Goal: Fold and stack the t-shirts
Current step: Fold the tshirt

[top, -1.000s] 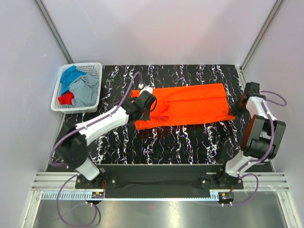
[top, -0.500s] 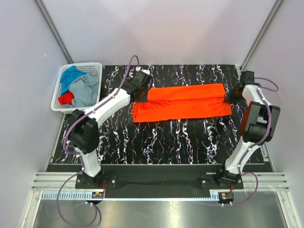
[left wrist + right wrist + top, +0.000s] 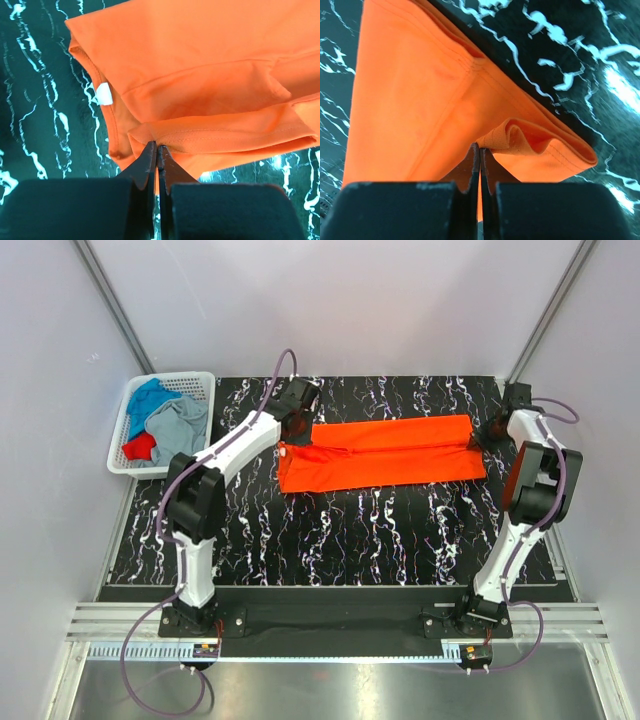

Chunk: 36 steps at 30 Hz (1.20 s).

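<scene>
Now farther back, left pincer (image 3: 157, 150) and right pincer (image 3: 480, 149) each clamping orange t-shirt (image 3: 385, 452) edge, fold narrower

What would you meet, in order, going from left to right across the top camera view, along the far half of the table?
white basket → left gripper → orange t-shirt → right gripper
</scene>
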Each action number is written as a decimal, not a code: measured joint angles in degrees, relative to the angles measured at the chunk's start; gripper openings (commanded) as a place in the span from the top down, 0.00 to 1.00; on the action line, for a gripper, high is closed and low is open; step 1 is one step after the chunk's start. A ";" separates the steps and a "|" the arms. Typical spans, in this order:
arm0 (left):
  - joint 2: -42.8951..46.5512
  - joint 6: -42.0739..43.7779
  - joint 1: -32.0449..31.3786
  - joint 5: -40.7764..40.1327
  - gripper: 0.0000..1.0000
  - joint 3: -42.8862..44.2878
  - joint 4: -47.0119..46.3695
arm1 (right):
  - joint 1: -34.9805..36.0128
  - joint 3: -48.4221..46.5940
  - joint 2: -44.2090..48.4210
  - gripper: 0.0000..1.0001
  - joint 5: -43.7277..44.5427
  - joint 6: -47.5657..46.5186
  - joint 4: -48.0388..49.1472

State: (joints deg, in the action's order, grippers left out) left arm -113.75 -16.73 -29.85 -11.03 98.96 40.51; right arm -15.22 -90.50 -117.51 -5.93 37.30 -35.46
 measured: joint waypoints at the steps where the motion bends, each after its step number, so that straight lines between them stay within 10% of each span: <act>1: -0.74 0.02 0.24 0.22 1.00 0.50 0.13 | 0.09 -0.81 -0.50 1.00 -0.04 0.00 -0.15; 6: -3.87 0.02 1.77 0.81 1.00 1.97 0.68 | 0.79 -2.43 -1.64 0.98 -0.68 -0.02 -0.31; 12: -6.47 0.02 2.45 1.07 0.95 4.22 1.95 | 1.38 -4.28 -2.91 0.63 -0.74 -0.35 -1.36; 36: -12.52 -1.68 3.98 1.95 1.00 10.95 0.94 | 1.40 0.26 -3.02 0.73 7.50 -3.98 -1.14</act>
State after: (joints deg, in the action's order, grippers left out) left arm -126.28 -18.41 -25.87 -9.08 109.91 41.45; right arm -13.82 -90.24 -120.53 1.56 33.32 -36.60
